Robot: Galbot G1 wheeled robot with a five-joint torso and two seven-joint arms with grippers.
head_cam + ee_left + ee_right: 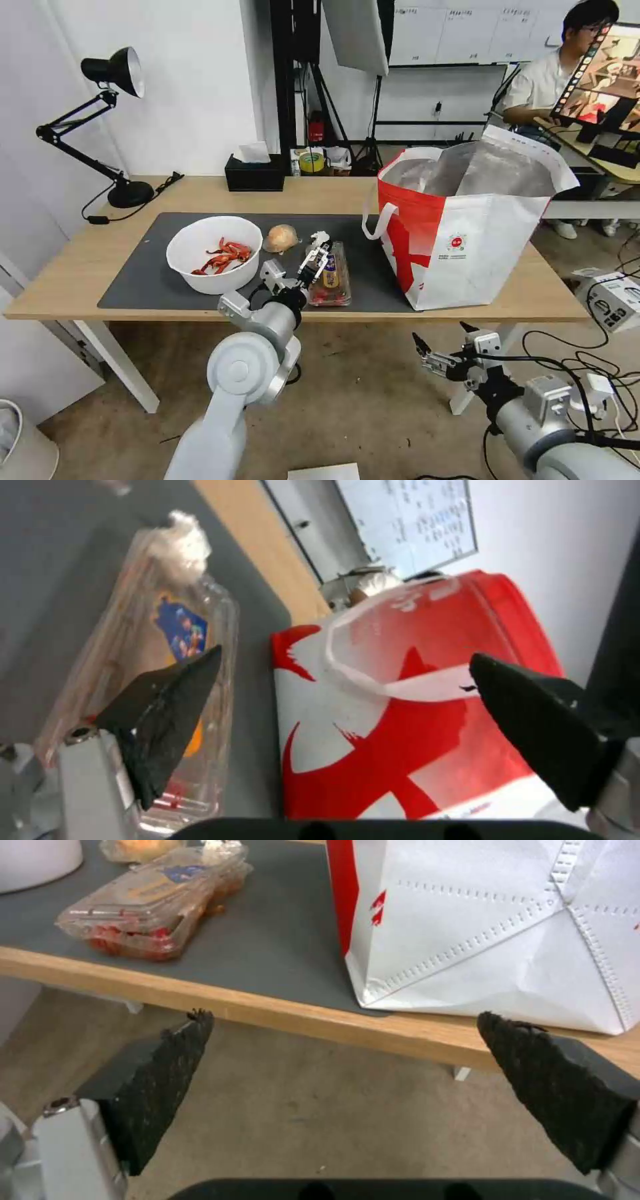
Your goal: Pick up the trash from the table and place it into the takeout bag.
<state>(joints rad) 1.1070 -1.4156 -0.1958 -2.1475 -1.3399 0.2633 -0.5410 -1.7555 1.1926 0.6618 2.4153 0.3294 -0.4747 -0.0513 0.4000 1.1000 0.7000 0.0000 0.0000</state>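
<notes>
The left end effector (319,255) hovers spread over the clear tray (329,279) on the surface (80,267), left of the bag (467,240), probably to grasp it, while the right end effector (440,347) waits spread in front of the near edge.

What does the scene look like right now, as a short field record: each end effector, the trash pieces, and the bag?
left end effector: open, over the clear hinged tray on the grey mat
right end effector: open, in front of the table, a little above its top
bowl: white, red-orange shells inside, on the mat
wrapped lump: tan, beside the bowl
tissue ball: white, at the tray's far end
takeout bag: upright on the table, mouth open
</notes>
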